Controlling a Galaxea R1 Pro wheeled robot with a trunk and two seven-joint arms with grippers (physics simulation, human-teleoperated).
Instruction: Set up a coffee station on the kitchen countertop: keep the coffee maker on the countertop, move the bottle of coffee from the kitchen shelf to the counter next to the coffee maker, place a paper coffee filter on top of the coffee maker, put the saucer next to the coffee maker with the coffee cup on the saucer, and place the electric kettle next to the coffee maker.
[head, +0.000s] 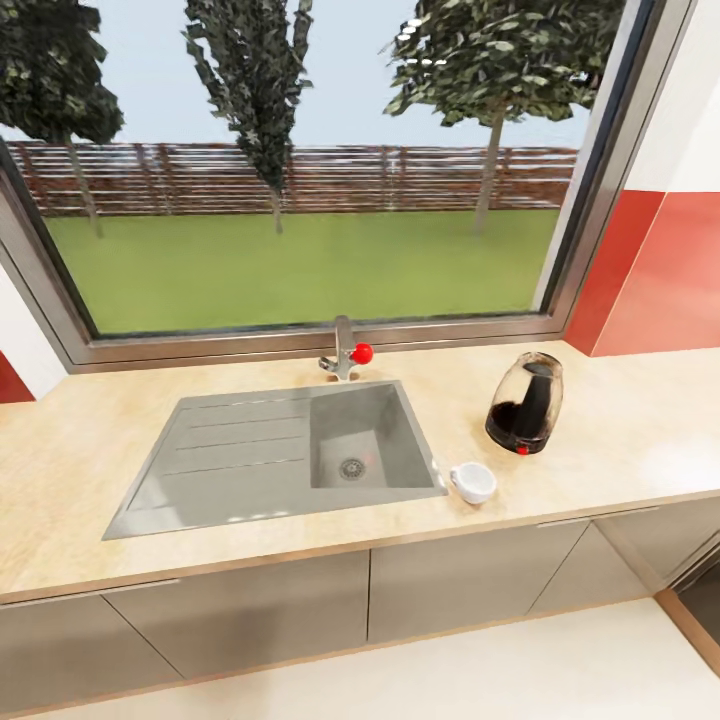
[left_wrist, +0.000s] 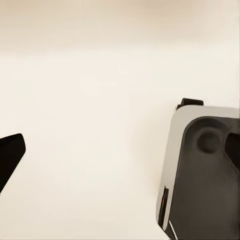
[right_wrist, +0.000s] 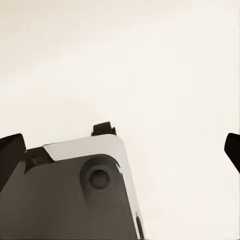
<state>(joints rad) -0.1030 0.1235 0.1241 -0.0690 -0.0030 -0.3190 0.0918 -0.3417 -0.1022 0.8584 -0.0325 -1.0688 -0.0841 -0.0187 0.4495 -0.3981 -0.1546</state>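
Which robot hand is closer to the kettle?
Probably right: the electric kettle stands to the robot's right. The left gripper and right gripper both point at floor, away from it.

- Bright, even daylight comes through the window (head: 300, 200) onto the surface (head: 620, 430).
- Shadows are faint and soft; the sink (head: 280, 455) shows some glare.
- Straight lines stay straight near the head view's edges.
- Wrist views look pale, washed out.

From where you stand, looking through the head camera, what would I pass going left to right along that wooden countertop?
The steel sink with its ridged drainer and basin, the tap with a red knob behind the basin → small white coffee cup → glass electric kettle → bare kitchen countertop running off to the right.
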